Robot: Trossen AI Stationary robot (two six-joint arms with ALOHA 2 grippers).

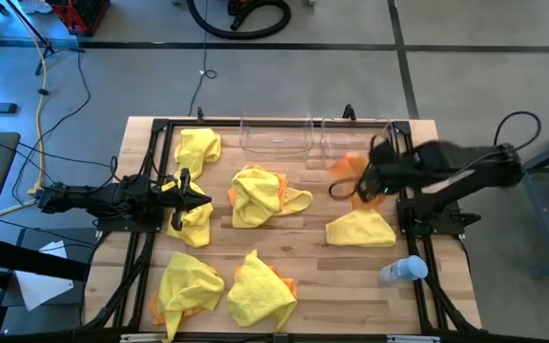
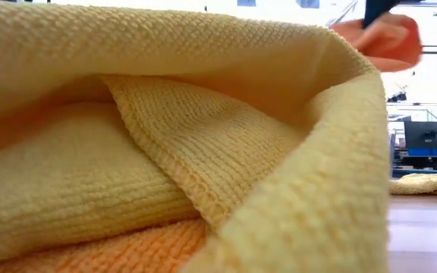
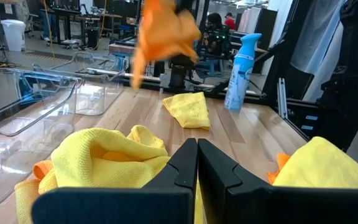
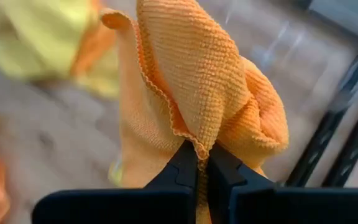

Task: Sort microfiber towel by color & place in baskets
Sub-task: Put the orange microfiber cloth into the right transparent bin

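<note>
Wooden table (image 1: 303, 233), right claw (image 4: 202, 163) pinched tight on orange towel (image 4: 197, 87), aloft.

Orange towel (image 4: 210, 93): bunched, hanging clear of table near right-hand basket (image 1: 355, 138), pinched in right gripper (image 4: 202, 163).
Yellow towels: crumpled, scattered across table; centre one (image 1: 260, 195), one near right edge (image 1: 360, 230).
Baskets: clear, side by side at far edge; left-hand basket (image 1: 276, 135).
</note>
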